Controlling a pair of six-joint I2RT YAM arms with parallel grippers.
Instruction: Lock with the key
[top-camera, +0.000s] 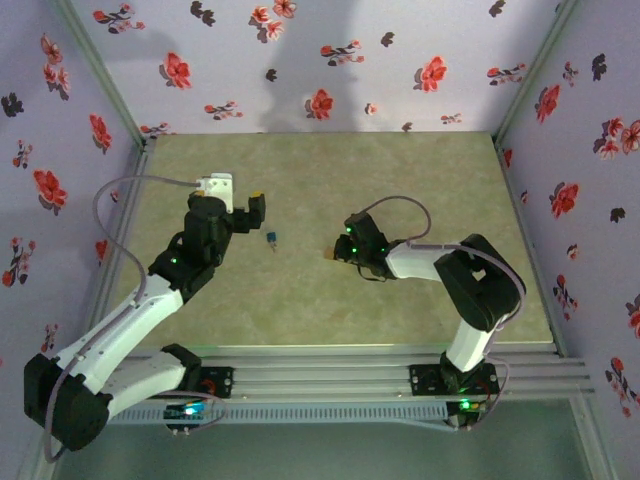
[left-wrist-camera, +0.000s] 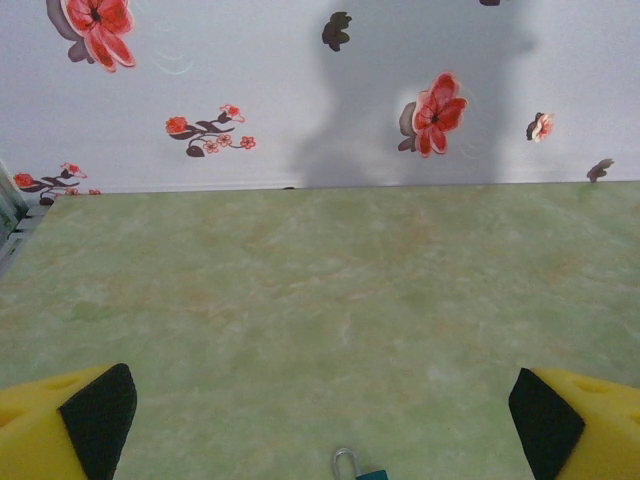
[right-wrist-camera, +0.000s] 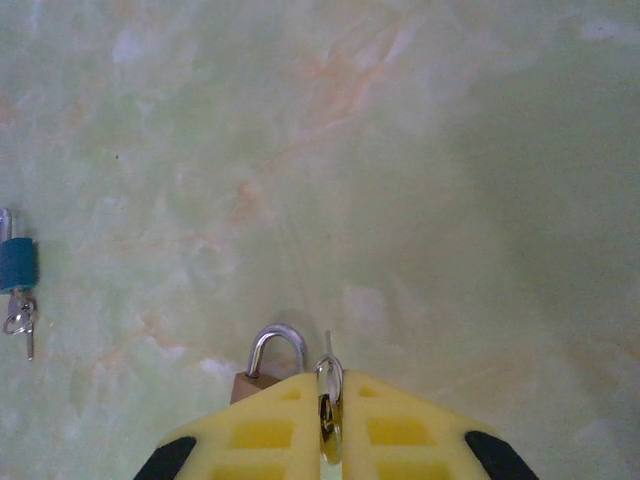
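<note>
Fingers of the right gripper (right-wrist-camera: 330, 440) are pressed together on a key (right-wrist-camera: 327, 418), its ring sticking out in front, just beside the brass padlock (right-wrist-camera: 250, 384) lying on the table (right-wrist-camera: 450, 150). Left gripper (left-wrist-camera: 322, 420) stands wide open and empty, a teal padlock (right-wrist-camera: 17, 264) lying near it

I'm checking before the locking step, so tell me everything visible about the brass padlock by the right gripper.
The brass padlock rests on the green marbled table: a small brown-gold body with a silver metal shackle arching away from the wrist camera. Most of the body is hidden behind the right gripper, whose jaws are shut on a key right beside the shackle. Whether the shackle is latched cannot be told.
</note>
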